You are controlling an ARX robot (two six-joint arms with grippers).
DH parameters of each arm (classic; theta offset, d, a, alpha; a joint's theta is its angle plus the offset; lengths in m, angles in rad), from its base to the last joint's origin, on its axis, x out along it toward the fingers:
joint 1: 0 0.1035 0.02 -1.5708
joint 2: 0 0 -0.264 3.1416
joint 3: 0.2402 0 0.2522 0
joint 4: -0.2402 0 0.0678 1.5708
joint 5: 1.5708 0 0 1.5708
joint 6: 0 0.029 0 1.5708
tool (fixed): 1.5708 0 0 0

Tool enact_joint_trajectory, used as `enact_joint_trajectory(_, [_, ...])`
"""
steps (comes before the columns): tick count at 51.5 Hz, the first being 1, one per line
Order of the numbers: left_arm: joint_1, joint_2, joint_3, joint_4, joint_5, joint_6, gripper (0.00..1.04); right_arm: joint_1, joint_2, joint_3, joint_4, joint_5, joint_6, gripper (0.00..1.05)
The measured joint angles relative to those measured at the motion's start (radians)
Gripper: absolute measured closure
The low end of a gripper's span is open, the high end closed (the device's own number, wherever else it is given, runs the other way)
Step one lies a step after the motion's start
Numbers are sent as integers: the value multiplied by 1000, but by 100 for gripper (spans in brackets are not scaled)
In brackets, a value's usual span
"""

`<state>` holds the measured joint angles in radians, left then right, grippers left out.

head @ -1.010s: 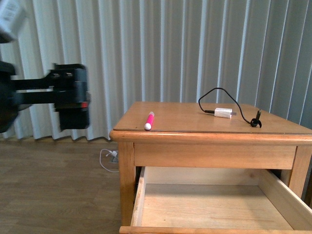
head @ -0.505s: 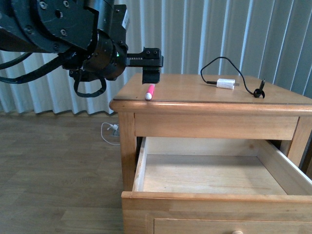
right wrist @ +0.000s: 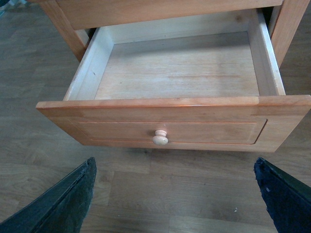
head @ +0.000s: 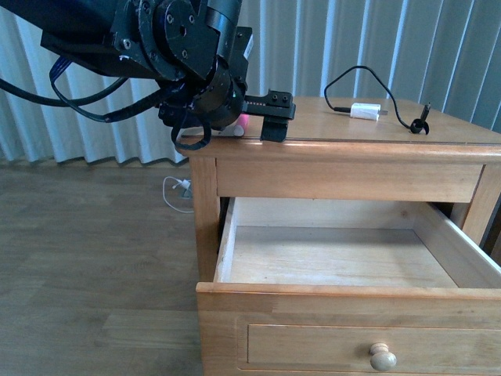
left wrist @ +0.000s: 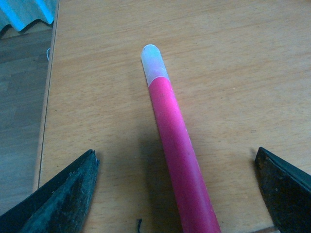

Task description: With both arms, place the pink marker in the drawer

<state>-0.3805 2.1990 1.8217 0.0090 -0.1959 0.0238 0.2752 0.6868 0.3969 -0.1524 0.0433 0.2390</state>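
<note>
Now, left pincer (left wrist: 176,154) wide astride pink marker (left wrist: 171,127).

Soft even daylight, bright curtains (head: 352,31) behind, faint shadow beside the pink marker (left wrist: 172,145), all views sharp

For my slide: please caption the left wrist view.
Open left gripper straddles the pink marker lying on the wooden tabletop.

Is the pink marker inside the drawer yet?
No, the pink marker lies on the nightstand top, between the jaws of the open left pincer, and the drawer holds nothing.
</note>
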Motion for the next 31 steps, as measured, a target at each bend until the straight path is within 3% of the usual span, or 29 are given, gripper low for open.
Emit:
enact_joint_trajectory(4, [-3,0,5,-21,-8,11,8,0,0,0,0,0,0,8])
enact_joint_trajectory(14, [-8,0,0,-22,-6,21,46,0,0,0,0,0,0,8])
enact_joint_trajectory(31, [-3,-38,-74,41,43,26,89,0,0,0,0,0,0,8])
